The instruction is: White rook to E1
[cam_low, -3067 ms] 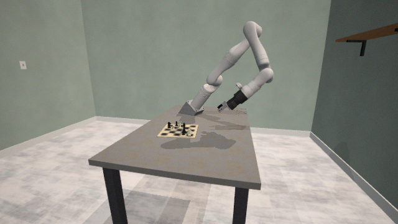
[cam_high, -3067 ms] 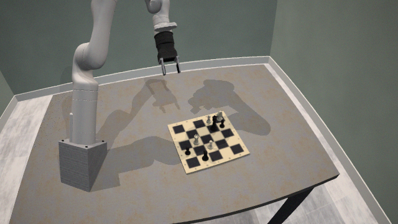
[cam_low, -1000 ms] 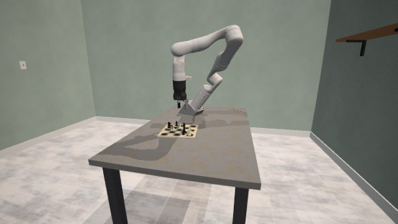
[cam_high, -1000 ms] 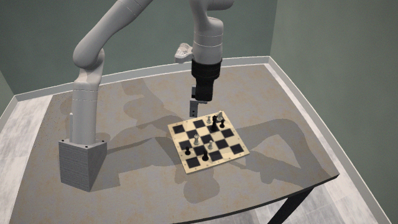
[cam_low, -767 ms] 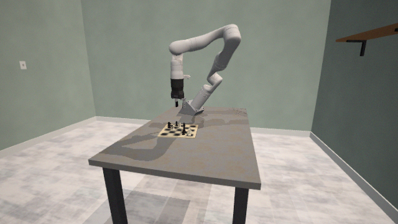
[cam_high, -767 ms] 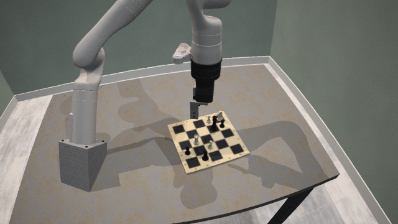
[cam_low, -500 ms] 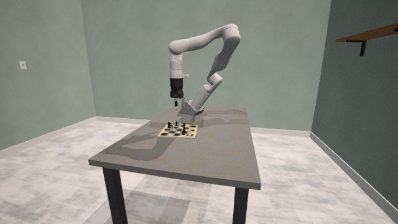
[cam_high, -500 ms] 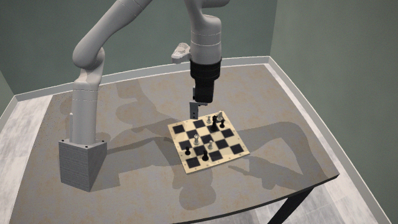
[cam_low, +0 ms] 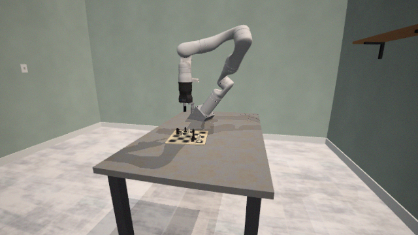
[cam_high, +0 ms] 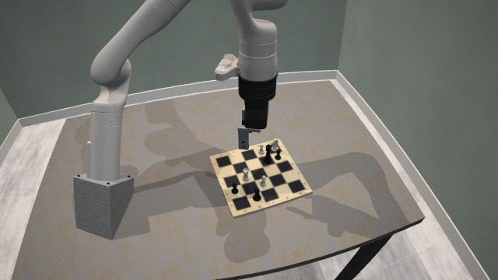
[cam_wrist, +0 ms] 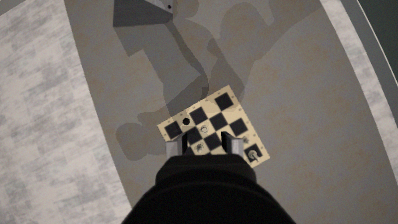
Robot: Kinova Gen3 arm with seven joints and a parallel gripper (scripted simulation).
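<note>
The small chessboard (cam_high: pixel 261 179) lies on the table with several white and black pieces. The white rook (cam_high: pixel 246 174) stands upright near the board's middle, toward its left side. In the wrist view it shows as a pale ring (cam_wrist: pixel 203 130) just above my fingers. My gripper (cam_high: pixel 248 141) is open and empty. It points straight down and hangs well above the white rook. In the wrist view my gripper's fingers frame the board (cam_wrist: pixel 212 127) far below. The exterior view shows my gripper (cam_low: pixel 187 106) high above the board (cam_low: pixel 187 137).
A tall black piece (cam_high: pixel 268 154) and two white pieces (cam_high: pixel 275 145) stand at the board's far corner. Black pieces (cam_high: pixel 234 189) (cam_high: pixel 256 194) and a white one (cam_high: pixel 263 181) stand toward the near side. The arm's base block (cam_high: pixel 103 204) sits left of the board.
</note>
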